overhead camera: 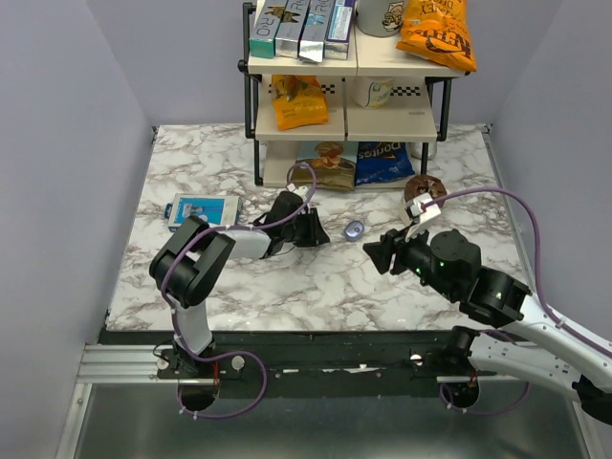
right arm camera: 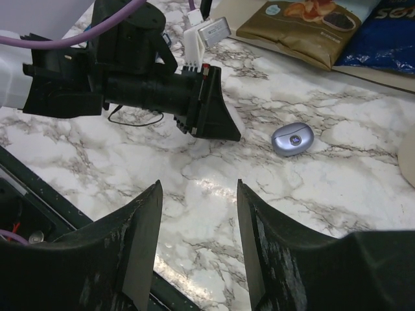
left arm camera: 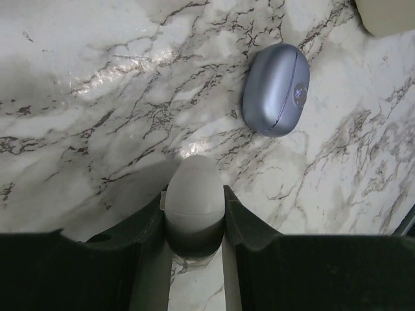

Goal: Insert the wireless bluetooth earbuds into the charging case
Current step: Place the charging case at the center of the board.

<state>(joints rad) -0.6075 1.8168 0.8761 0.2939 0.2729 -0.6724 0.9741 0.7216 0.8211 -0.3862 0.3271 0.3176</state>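
The charging case (left arm camera: 275, 89) is seen lying flat on the marble table (overhead camera: 287, 287) with its lid shut and the seam line showing in the left wrist view. It sits just ahead of the left hand (left arm camera: 192, 195) and, from overhead, between the two hands. No earbuds can be made out in any view, so whether they are inside the case or elsewhere cannot be told. A white oval piece (left arm camera: 192, 176) is clamped between the left hand's fingers, held low over the table and apart from the case. The right hand (right arm camera: 198, 189) is carried with its jaws moderately wide and nothing between them, pointed toward the case but well short of it.

The step in hand is judged to be the left hand's setting down and letting go of the white piece. Grasping the case would be done best with the jaws lined up across the case's narrow width, brought in low and square, and closed only once both fingers flank the shell — a glancing touch on that rounded, glossy plastic would likely send it skidding. The left hand's black nose sits near the case, so room should be left on that side — a snack rack (overhead camera: 301, 67) stands well apart at the table's far edge
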